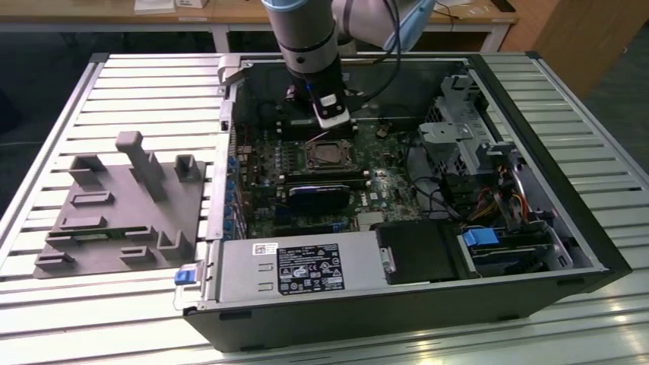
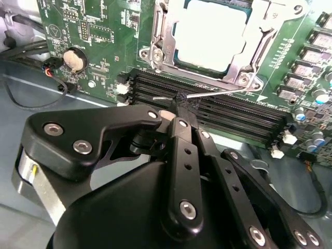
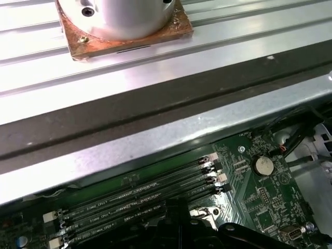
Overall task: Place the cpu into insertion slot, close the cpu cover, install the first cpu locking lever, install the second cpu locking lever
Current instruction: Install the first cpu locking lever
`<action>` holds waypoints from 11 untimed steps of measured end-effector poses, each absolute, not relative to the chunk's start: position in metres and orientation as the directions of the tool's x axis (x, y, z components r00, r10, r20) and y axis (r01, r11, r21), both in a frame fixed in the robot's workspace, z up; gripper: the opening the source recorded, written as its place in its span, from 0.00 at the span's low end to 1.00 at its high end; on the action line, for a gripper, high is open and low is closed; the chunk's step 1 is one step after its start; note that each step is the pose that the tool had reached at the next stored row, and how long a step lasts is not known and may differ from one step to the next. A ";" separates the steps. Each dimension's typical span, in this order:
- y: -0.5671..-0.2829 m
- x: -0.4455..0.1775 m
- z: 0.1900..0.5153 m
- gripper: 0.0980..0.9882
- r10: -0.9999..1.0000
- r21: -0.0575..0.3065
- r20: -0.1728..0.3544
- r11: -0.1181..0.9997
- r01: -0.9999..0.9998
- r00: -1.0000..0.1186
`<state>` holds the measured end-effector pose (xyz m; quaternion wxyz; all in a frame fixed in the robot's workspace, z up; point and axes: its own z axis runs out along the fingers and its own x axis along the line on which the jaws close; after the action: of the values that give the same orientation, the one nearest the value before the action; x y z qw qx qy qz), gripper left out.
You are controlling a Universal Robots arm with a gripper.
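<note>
Closed down narrow, the pincer point(image 2: 180, 101) has its tips pinched on a thin wire locking lever point(image 2: 223, 91) in the second wrist view. The grip sits partway along the rod, probably so the arm can swing the lever and not merely push it. The lever stands raised above the memory slots point(image 2: 228, 111) and is not tucked flat against the socket, so by my reading this one is not yet latched.

Just past the lever lies the task's main piece. The cpu point(image 2: 210, 33) sits flat in the insertion slot point(image 1: 327, 155), its dull grey top showing through the window of the cpu cover point(image 2: 161, 31). The cover lies down over it, which is why the work now falls to the levers. Whether the other lever is hooked I cannot tell.

Around the socket spreads the green motherboard point(image 2: 104, 31), with a coin battery point(image 2: 74, 59) off to one side. In the exterior view the arm reaches straight down into the open computer case point(image 1: 568, 251), which lies on its side on the slatted worktop point(image 1: 121, 84). A grey moulded holder point(image 1: 121, 205) rests on the exterior view's left, right beside the case.
</note>
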<state>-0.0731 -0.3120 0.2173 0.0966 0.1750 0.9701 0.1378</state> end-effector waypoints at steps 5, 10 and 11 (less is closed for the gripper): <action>-0.312 -0.073 0.217 0.00 0.368 0.299 -0.140 0.901 0.315 -0.919; -0.312 -0.073 0.214 0.00 0.369 0.299 -0.144 0.901 0.315 -0.918; -0.312 -0.073 0.212 0.00 0.370 0.299 -0.144 0.901 0.316 -0.918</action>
<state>-0.0729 -0.3118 0.2124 0.0992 0.1766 0.9698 0.1359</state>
